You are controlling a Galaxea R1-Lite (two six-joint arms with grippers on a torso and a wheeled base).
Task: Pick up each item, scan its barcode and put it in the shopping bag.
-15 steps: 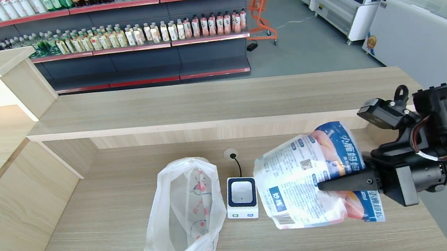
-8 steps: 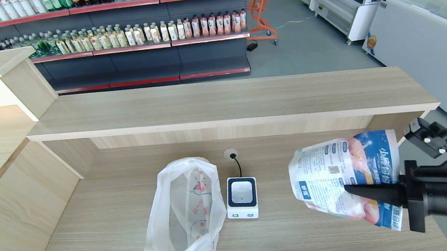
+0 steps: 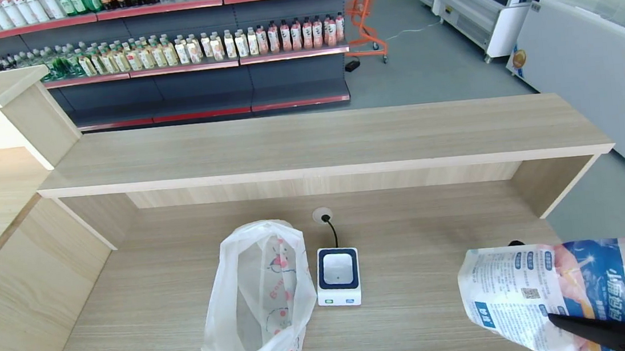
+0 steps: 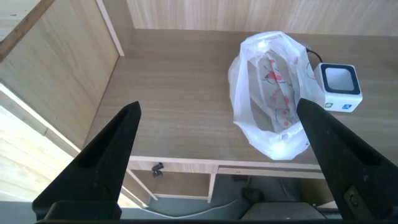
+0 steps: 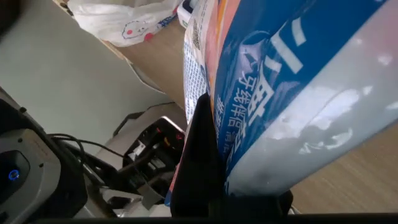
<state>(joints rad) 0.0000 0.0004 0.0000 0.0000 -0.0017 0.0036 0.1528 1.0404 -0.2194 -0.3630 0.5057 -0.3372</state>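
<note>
A white plastic shopping bag (image 3: 256, 301) stands open on the lower counter, with the small white barcode scanner (image 3: 338, 275) just right of it. My right gripper (image 3: 562, 322) is shut on a blue, white and pink dental floss packet (image 3: 542, 294), held in the air over the counter's front right corner, well right of the scanner. From the right wrist, one dark finger (image 5: 202, 149) presses against the packet (image 5: 280, 93). My left gripper (image 4: 224, 155) hangs open and empty above the counter, with the bag (image 4: 273, 93) and scanner (image 4: 339, 87) below it.
The wooden counter (image 3: 149, 329) has a raised shelf (image 3: 309, 141) at the back and a side wall on the left. A cable runs from the scanner to a grommet (image 3: 322, 216). Store shelves with bottles and freezers stand beyond.
My right arm has carried the packet from beside the scanner to the right and down, to the counter's front right corner. Bag and scanner have stayed put.
</note>
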